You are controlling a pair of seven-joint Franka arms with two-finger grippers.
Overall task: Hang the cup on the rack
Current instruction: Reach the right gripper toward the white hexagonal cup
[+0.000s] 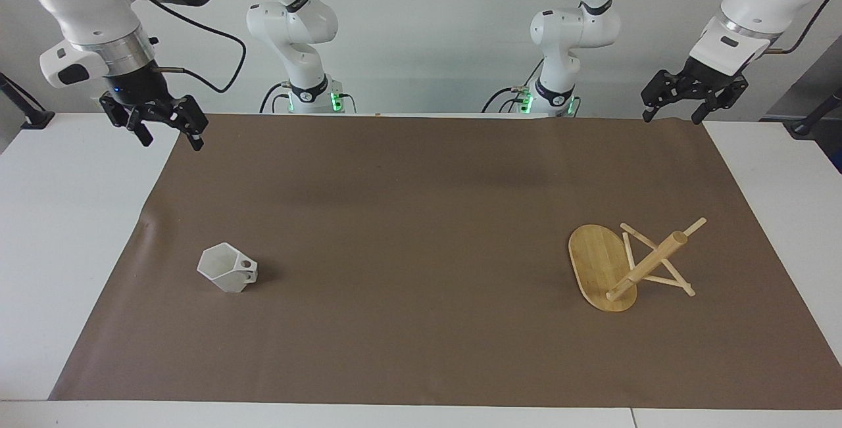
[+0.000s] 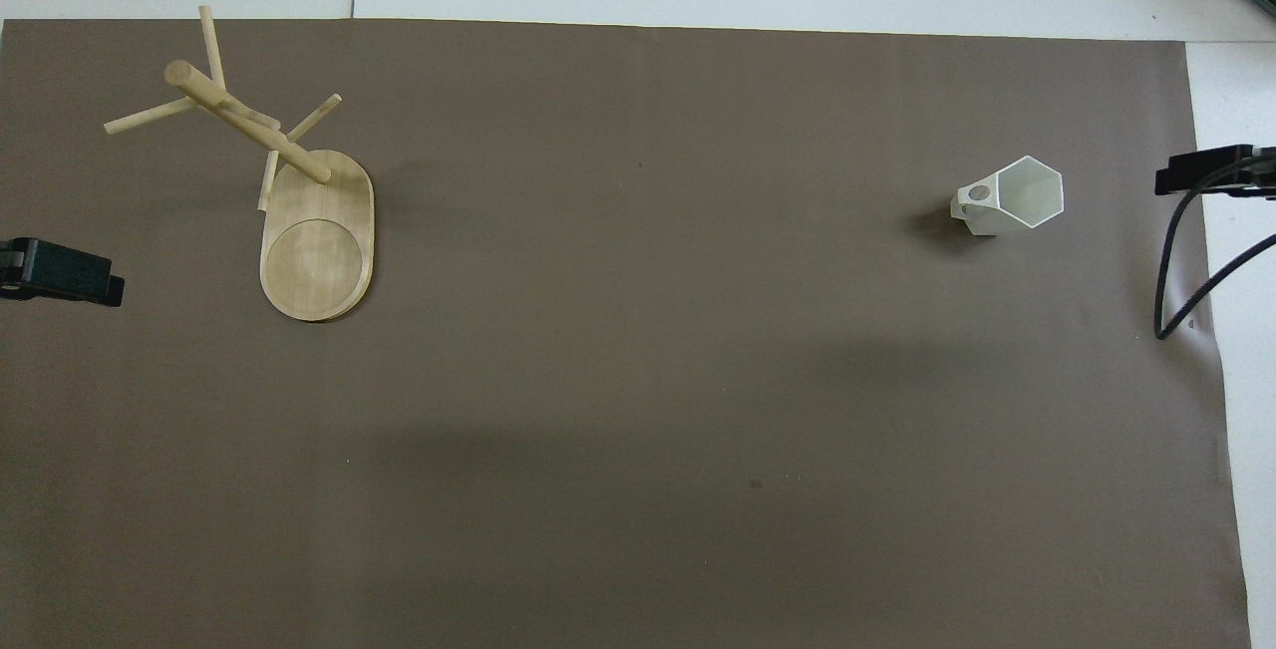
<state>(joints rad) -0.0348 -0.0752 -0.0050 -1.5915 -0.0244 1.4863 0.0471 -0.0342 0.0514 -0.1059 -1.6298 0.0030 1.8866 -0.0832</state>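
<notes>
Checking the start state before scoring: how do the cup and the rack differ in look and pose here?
The cup is white, faceted and compact; the rack is light bamboo, with an oval base, a round post and thin pegs. The cup sits toward the right arm's end of the brown mat, the rack toward the left arm's end. Shared: both stand upright on the mat, untouched by either gripper.

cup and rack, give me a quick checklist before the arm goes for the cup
1. White faceted cup upright on the brown mat, mouth up: ok.
2. Cup's pierced handle in plain sight, nothing over it: ok.
3. Bamboo rack standing on its oval base, pegs bare: ok.
4. Right gripper open, holding nothing, at the mat's corner on the cup's end of the table: ok.
5. Left gripper open, waiting at the rack's end: ok.
</notes>
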